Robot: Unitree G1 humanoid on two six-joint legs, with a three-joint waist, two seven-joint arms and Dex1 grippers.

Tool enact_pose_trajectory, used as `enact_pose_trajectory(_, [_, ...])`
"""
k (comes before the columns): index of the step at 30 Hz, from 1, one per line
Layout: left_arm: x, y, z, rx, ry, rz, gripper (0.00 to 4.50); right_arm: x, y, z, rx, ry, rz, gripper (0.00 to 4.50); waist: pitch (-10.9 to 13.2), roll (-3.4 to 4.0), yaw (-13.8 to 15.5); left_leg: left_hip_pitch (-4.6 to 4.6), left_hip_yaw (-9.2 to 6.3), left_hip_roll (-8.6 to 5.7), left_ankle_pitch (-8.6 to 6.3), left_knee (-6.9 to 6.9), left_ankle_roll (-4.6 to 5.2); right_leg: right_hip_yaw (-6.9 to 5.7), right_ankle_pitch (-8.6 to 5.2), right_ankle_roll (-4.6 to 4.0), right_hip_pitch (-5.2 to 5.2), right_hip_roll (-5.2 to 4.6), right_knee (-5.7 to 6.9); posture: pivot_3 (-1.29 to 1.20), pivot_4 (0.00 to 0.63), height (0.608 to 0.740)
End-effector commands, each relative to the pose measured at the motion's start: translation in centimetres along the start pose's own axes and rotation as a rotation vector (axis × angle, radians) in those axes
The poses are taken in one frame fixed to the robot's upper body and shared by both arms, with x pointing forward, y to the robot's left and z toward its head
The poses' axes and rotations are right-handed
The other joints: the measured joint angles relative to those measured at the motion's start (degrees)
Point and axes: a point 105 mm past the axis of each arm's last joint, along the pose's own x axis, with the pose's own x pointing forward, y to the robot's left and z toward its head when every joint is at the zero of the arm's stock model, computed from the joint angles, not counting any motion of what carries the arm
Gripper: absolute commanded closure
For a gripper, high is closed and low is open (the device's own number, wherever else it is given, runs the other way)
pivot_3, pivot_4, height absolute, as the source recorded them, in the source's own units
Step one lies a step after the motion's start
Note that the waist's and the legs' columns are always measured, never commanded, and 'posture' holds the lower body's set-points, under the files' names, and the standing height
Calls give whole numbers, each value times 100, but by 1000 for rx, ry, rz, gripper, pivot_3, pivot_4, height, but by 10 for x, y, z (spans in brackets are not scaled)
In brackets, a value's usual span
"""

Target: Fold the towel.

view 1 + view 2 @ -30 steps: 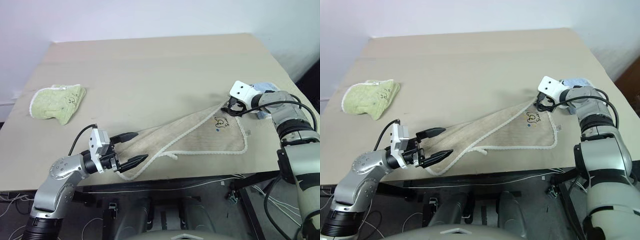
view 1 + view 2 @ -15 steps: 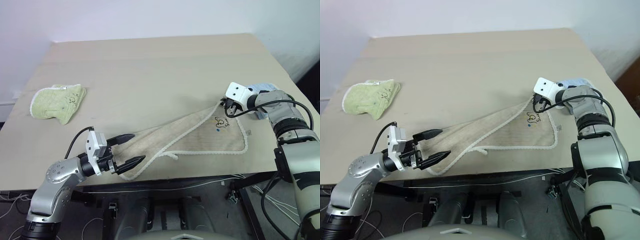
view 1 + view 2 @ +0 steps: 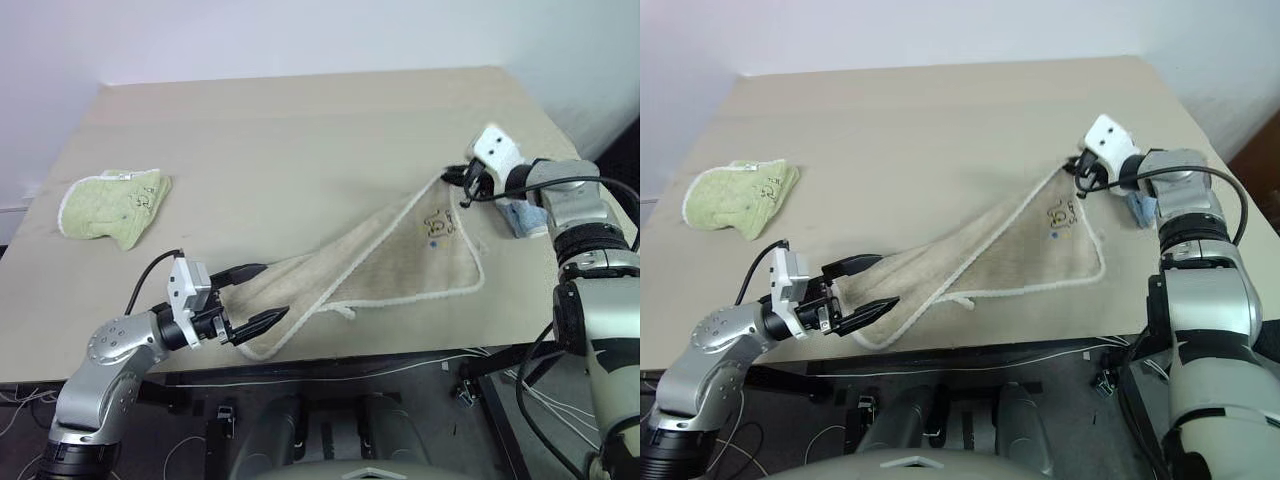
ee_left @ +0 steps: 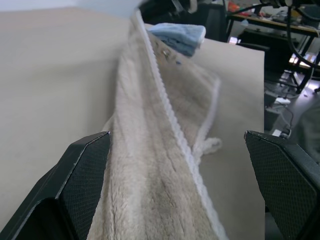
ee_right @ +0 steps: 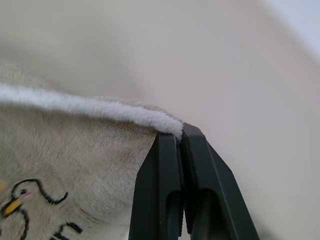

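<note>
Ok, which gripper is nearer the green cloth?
Left. The left gripper sits open at the towel's near end, closer to the green cloth; the right gripper pinches the towel's far corner across the table.

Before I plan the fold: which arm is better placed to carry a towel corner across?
Right. The right gripper is shut on the towel at its far corner, already raised off the table. The left gripper is open around the near end, not gripping.
</note>
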Motion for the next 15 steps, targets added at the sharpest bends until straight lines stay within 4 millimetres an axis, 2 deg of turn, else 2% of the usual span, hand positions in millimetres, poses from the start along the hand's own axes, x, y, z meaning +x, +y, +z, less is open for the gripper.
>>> enact_pose_trajectory(1, [7, -10, 2, -17, -11, -59, 0, -1, -24, 47, -4, -149, -126, 4476, 0, 0, 2, 0, 0, 0, 0, 0, 0, 0, 0, 0, 0, 0, 0, 0, 150, 740])
enact_pose_trajectory(6, [9, -11, -4, -44, -1, -79, 0, 3, -21, 57, 3, -181, -133, 4476, 0, 0, 14, 0, 0, 0, 1, -3, 1, -1, 0, 1, -2, 0, 0, 0, 150, 740])
enact_pose_trajectory(15, [7, -7, -26, -3, 62, -72, 0, -1, -34, 86, -12, -234, -203, 4476, 1, 1, 12, -1, 0, -1, 1, -3, 2, -1, 0, 1, -4, -1, 1, 0, 150, 740])
